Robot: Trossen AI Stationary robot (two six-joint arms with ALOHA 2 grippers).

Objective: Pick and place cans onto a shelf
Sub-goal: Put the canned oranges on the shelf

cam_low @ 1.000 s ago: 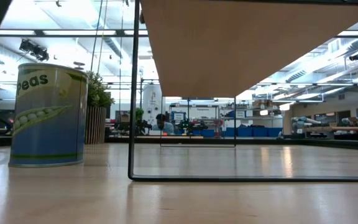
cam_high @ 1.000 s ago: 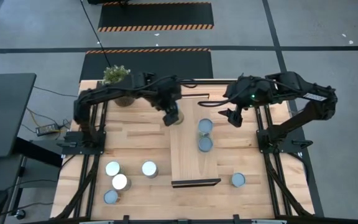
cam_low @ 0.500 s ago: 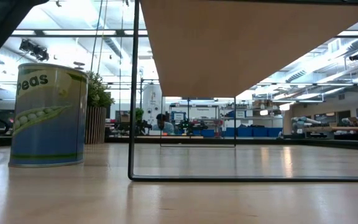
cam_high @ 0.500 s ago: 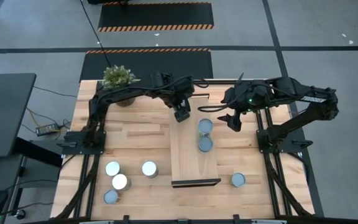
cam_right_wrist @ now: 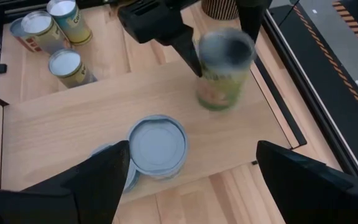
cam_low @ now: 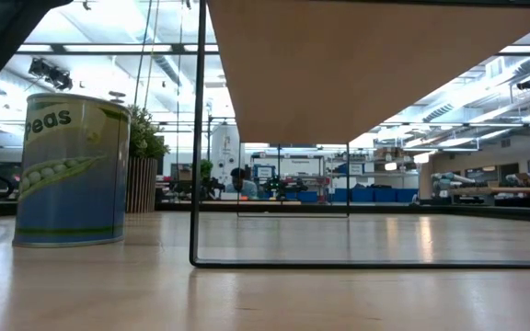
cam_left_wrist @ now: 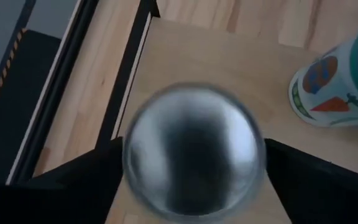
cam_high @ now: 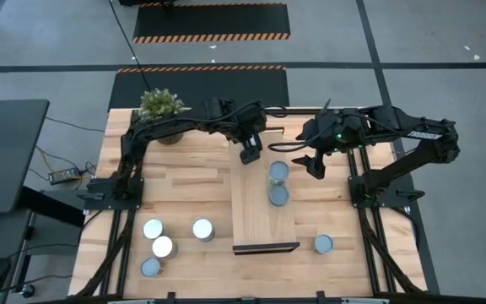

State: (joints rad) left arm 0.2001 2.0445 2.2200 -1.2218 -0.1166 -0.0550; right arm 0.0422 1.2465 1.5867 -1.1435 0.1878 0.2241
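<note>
Open above a silvery metal can with a greenish label (cam_right_wrist: 224, 67), the left tool (cam_high: 251, 154) is over the far end of the long light-wood shelf (cam_high: 256, 215). The right tool (cam_high: 313, 163), fingers apart, hovers beside two shelved cans (cam_high: 278, 183).

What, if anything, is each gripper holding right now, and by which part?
The left gripper is open and holds nothing, over the shelf's far end. The right gripper is open and holds nothing.

shelf (cam_high: 260, 211) near half bare, two cans (cam_high: 278, 172) blocking its far right side
</note>
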